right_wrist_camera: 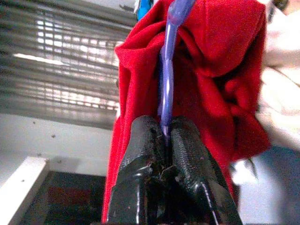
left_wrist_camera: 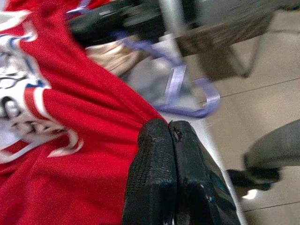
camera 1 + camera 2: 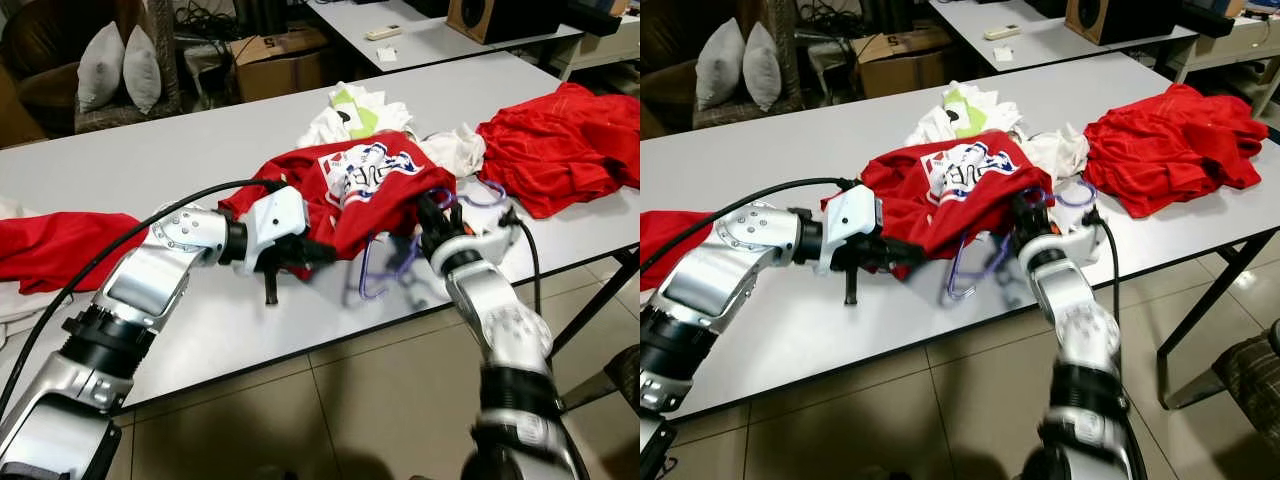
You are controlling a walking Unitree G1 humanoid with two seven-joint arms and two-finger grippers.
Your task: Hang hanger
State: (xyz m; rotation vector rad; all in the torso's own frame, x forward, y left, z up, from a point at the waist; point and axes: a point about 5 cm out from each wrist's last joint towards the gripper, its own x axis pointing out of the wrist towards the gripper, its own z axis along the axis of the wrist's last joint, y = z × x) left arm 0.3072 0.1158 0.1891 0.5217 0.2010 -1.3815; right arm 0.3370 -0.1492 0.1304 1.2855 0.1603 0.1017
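A red shirt with a white and blue print lies bunched in the middle of the grey table. A purple hanger sticks out from under its near edge, partly inside the cloth. My left gripper reaches in from the left and is shut, empty, beside the shirt's near hem; in the left wrist view its fingertips press together against red fabric. My right gripper is at the shirt's right edge, shut on the purple hanger, with red cloth draped around the wire.
A pile of red clothes lies at the table's right end, white garments behind the shirt, another red cloth at the left. Beyond stand a cardboard box, cushions and a second table. Tiled floor lies below.
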